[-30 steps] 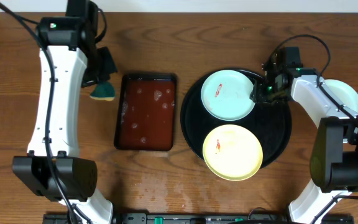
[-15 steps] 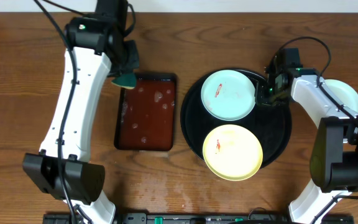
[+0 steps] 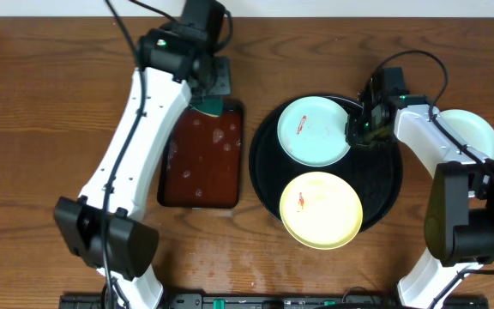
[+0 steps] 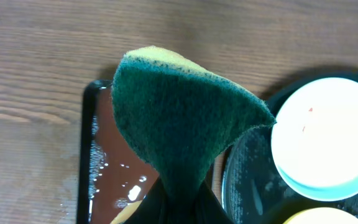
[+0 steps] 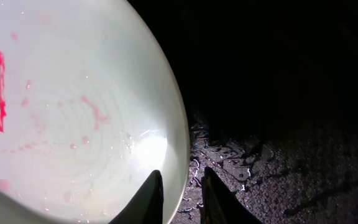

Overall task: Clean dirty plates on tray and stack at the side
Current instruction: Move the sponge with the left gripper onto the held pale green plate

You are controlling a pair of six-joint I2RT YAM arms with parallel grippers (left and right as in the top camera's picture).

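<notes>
On the black round tray (image 3: pixel 384 184) lie a mint-blue plate (image 3: pixel 316 130) at the back and a pale yellow plate (image 3: pixel 321 209) at the front, each with a red smear. Another pale plate (image 3: pixel 474 129) lies on the table to the right, partly under my right arm. My right gripper (image 3: pixel 355 129) is around the mint plate's right rim, not yet closed on it; in the right wrist view its fingers (image 5: pixel 182 194) straddle the rim of the plate (image 5: pixel 73 106). My left gripper (image 3: pixel 209 93) is shut on a green sponge (image 3: pixel 207 108) over the brown tray's back edge; the sponge (image 4: pixel 185 112) shows in the middle of the left wrist view.
A brown rectangular tray (image 3: pixel 200 154) with wet droplets lies left of the black tray; it also shows in the left wrist view (image 4: pixel 114 162). The black tray's surface (image 5: pixel 278 93) is wet. Bare wooden table surrounds both trays.
My left arm has swung right with the sponge, from left of the brown tray to over its back right corner. The right gripper has stayed at the mint plate's rim.
</notes>
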